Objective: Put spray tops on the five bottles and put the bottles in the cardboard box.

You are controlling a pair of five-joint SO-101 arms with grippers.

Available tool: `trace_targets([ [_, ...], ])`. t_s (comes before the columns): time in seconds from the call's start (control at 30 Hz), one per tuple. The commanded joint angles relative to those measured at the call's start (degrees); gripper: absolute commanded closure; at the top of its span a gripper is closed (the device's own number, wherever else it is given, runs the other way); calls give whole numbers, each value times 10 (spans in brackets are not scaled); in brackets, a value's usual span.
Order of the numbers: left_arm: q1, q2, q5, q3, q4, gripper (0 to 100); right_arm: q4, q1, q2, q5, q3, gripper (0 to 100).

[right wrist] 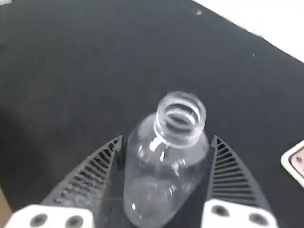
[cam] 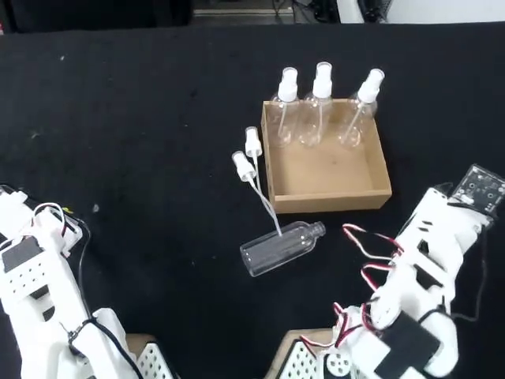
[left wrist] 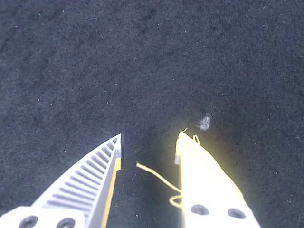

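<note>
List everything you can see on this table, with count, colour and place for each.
Table: one, black, under everything.
Box: one, brown cardboard, right of the table's middle.
Capped bottles: three, clear, white-topped, standing in the box along its far wall.
Spray tops: two, white, lying on the table beside the box's left wall.
Lying bottle: one, clear, no top, on the table by the box's near left corner.
Other bottle: one, clear, no top, between the right gripper's fingers.
Left gripper: one, pale, open over bare table.
Right gripper: one, dark, open around the other bottle.
</note>
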Motion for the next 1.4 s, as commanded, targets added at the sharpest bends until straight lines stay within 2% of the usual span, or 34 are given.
trace_targets([
  [0.0, 8, -11, 3, -19, -10, 817, -32, -9, 22, 1, -46, 758],
  [0.37, 8, -11, 3, -19, -10, 817, -40, -10, 43, 4, -56, 773],
  [0.53, 8, -11, 3, -19, -10, 817, -41, -6, 43, 6, -57, 994],
  [0.6, 8, -11, 3, -19, -10, 817, -41, -6, 43, 6, -53, 964],
  [0.7, 11, -11, 3, -19, -10, 816, -41, -2, 42, 6, -52, 987],
  [0.87, 75, -11, 2, -18, -5, 816, -33, 28, -7, 4, -50, 988],
  [0.97, 140, -4, -2, -22, -5, 815, 52, 29, -75, 4, -41, 988],
  [1.17, 305, -4, -65, -44, -5, 815, 375, 26, -259, 5, -95, 987],
  [1.27, 351, -4, -55, -76, -6, 815, 495, 15, -341, 5, -116, 987],
  [1.37, 380, -4, -7, -119, -6, 815, 556, -2, -407, 5, -102, 987],
])
